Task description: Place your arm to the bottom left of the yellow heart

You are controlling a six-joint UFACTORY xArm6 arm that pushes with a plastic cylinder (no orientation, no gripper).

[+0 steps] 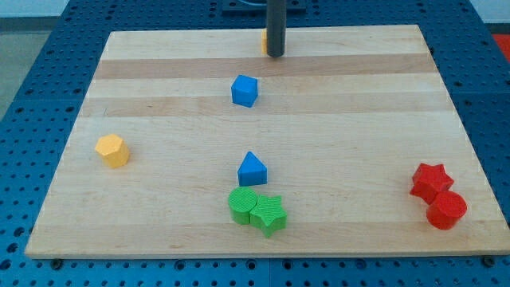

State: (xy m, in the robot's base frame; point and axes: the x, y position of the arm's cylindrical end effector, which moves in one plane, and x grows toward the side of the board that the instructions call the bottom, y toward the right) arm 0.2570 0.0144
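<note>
The counter [159, 104] is pale, matt wood with lengthwise grain, lying on a blue perforated base [32, 96]. The green blocks [256, 209] show ridged plastic; the rod [275, 24] looks dark, smooth.

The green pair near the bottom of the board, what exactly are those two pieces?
They are two bright green blocks of what looks like ridged plastic. The green round block lies at the view's left; the green star block sits against its right side, touching it, slightly nearer the view's bottom. Both lie flat on the wooden board, just below the blue triangular block, apart from it. My tip is far off, near the view's top.
</note>
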